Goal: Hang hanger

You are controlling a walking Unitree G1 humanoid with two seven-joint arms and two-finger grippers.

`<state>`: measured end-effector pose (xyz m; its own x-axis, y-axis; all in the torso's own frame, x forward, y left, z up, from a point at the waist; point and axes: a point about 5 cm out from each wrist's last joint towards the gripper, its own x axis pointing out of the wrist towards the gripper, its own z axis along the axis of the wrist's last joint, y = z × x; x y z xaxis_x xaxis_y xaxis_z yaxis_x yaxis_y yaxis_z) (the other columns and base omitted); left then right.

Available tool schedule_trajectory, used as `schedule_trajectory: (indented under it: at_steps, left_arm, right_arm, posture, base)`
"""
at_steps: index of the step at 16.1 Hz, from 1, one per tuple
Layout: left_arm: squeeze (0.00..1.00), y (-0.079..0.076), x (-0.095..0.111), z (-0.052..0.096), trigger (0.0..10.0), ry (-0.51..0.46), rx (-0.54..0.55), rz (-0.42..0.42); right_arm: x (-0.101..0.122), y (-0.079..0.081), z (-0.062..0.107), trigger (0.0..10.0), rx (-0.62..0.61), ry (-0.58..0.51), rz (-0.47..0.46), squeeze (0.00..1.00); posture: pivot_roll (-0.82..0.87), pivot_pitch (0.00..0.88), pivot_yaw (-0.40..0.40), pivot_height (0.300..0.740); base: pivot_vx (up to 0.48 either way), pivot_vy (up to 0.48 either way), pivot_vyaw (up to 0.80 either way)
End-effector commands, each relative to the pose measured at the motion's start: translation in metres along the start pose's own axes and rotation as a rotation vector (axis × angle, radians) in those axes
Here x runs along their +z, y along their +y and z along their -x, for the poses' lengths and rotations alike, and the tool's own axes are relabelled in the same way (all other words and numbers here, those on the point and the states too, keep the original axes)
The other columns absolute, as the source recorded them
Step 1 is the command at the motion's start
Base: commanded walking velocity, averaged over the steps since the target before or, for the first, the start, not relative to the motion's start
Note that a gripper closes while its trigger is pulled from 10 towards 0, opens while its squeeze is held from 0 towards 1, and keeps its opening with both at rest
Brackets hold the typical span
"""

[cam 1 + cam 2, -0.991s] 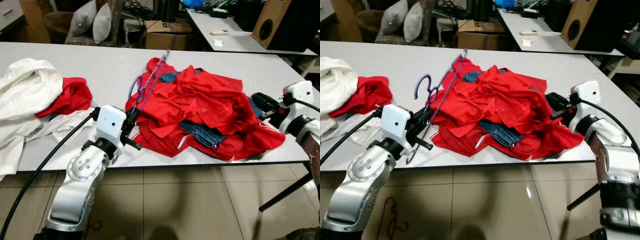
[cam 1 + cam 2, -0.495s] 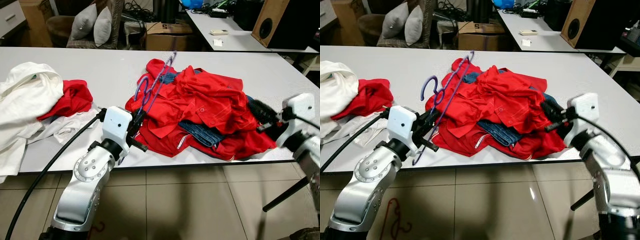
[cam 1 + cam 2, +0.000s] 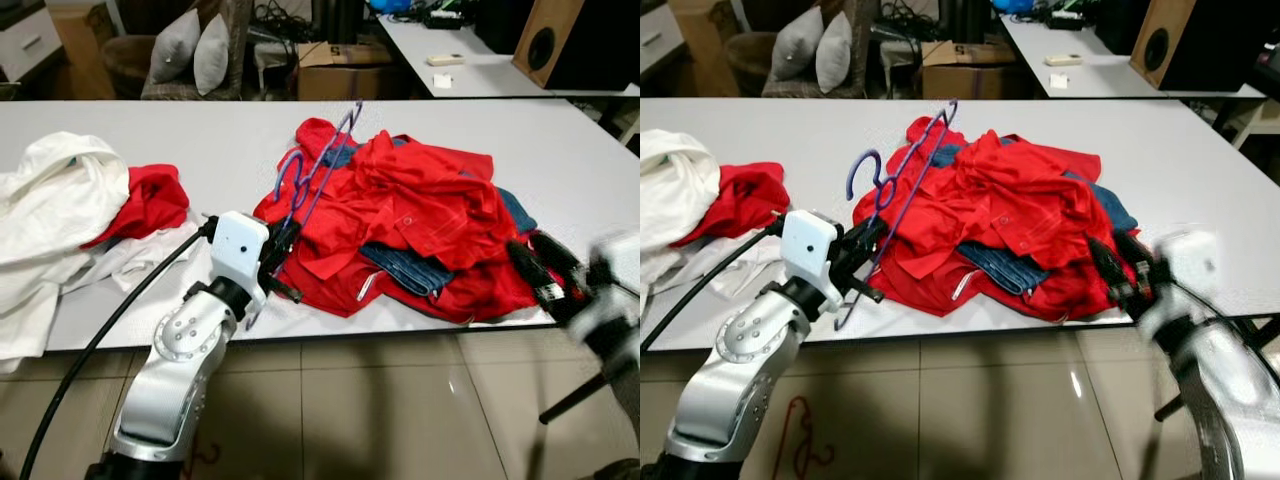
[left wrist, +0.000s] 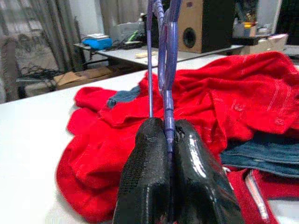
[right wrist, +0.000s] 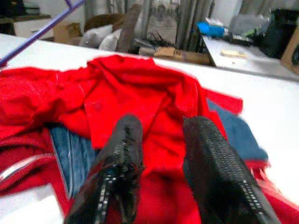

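Step in hand: hanger held, not yet hung. Left claw (image 3: pixel 855 255) at counter's (image 3: pixel 230 135) near edge, fingers clamped together on thin purple wire hanger (image 3: pixel 902 170), hook raised above crumpled red shirts (image 3: pixel 400 215). Right claw (image 5: pixel 163 163), fingers apart, hovers beside soft heap with denim (image 3: pixel 405 268). Next: likely carry hanger to rail.

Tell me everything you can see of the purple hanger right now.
The purple hanger is thin and looks like plastic or coated wire, with a curled hook at its upper end. It stands tilted, its long bars rising from the table's near edge up over the left side of the red clothes pile. The left end effector is shut on its lower part, fingers pinching a bar. Whether it touches the clothes is unclear.
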<state>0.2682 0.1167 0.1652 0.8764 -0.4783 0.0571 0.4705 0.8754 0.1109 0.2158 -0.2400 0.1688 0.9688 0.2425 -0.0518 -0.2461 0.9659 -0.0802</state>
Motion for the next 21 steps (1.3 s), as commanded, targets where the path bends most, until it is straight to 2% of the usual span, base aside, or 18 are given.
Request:
schedule_trajectory:
  at_steps: [1, 2, 3, 4, 5, 8, 9, 10, 11, 16, 19, 21]
  left_arm:
    - [0.00, -0.001, 0.000, -0.001, 10.0, 0.000, -0.003, 0.018]
    - [0.00, -0.002, 0.000, -0.001, 10.0, -0.006, -0.003, 0.035]
    - [0.00, -0.002, -0.001, -0.001, 10.0, -0.012, -0.009, 0.044]
    - [0.00, -0.002, -0.001, 0.000, 10.0, -0.009, -0.008, 0.041]
    - [0.00, -0.003, -0.005, 0.002, 10.0, 0.007, -0.003, 0.030]
    - [0.00, 0.000, -0.009, 0.008, 10.0, 0.003, 0.043, 0.029]
    - [0.00, 0.001, -0.010, 0.010, 10.0, 0.007, 0.060, 0.023]
    - [0.00, 0.003, -0.009, 0.012, 10.0, 0.008, 0.076, 0.017]
    - [0.00, 0.003, -0.009, 0.013, 10.0, 0.006, 0.084, 0.018]
    - [0.00, 0.009, -0.004, 0.016, 10.0, -0.010, 0.122, 0.007]
    - [0.00, 0.011, -0.003, 0.017, 10.0, -0.014, 0.133, 0.016]
    - [0.00, 0.010, -0.004, 0.017, 10.0, -0.009, 0.134, 0.019]
  right_arm:
    - [0.002, 0.007, 0.007, 10.0, 0.000, -0.003, -0.002, 1.00]
    - [0.001, 0.016, 0.012, 10.0, 0.002, -0.012, -0.002, 1.00]
    - [-0.002, 0.023, 0.014, 10.0, -0.075, -0.014, 0.003, 1.00]
    - [-0.004, 0.028, 0.015, 10.0, -0.142, -0.005, 0.016, 0.00]
    - [-0.005, 0.041, 0.017, 10.0, -0.130, -0.014, 0.022, 0.00]
    - [-0.005, 0.059, 0.015, 10.0, -0.119, -0.024, 0.086, 0.00]
    - [-0.006, 0.060, 0.011, 10.0, -0.165, -0.045, 0.084, 0.00]
    - [-0.005, 0.062, 0.007, 10.0, -0.173, -0.070, 0.142, 0.00]
    - [-0.004, 0.063, 0.006, 10.0, -0.160, -0.078, 0.156, 0.00]
    - [-0.005, 0.078, -0.007, 10.0, -0.056, -0.078, 0.027, 0.00]
    - [-0.004, 0.079, -0.013, 10.0, -0.035, -0.081, 0.029, 0.00]
    - [-0.002, 0.075, -0.013, 10.0, -0.034, -0.089, 0.044, 0.00]
  posture:
    - [-0.08, 0.021, 0.031, 0.740]
    - [-0.08, 0.020, 0.033, 0.740]
    - [-0.09, 0.018, 0.038, 0.740]
    - [-0.10, 0.017, 0.039, 0.740]
    - [-0.09, 0.017, 0.041, 0.740]
    - [-0.09, 0.012, 0.038, 0.740]
    - [-0.08, 0.011, 0.032, 0.740]
    - [-0.07, 0.007, 0.021, 0.740]
    - [-0.07, 0.006, 0.020, 0.740]
    - [-0.05, 0.000, -0.012, 0.740]
    - [-0.05, 0.001, -0.013, 0.740]
    - [-0.06, 0.000, -0.002, 0.740]
  base:
    - [0.000, 0.000, 0.00]
    - [0.000, 0.000, 0.00]
    - [0.000, 0.000, 0.00]
    - [0.000, 0.000, 0.00]
    - [0.000, 0.000, 0.00]
    - [0.000, 0.000, 0.00]
    - [0.240, 0.000, 0.00]
    - [0.251, 0.000, 0.00]
    - [0.251, 0.000, 0.00]
    - [0.309, 0.000, 0.00]
    - [0.297, 0.000, -0.80]
    - [0.000, 0.000, 0.00]
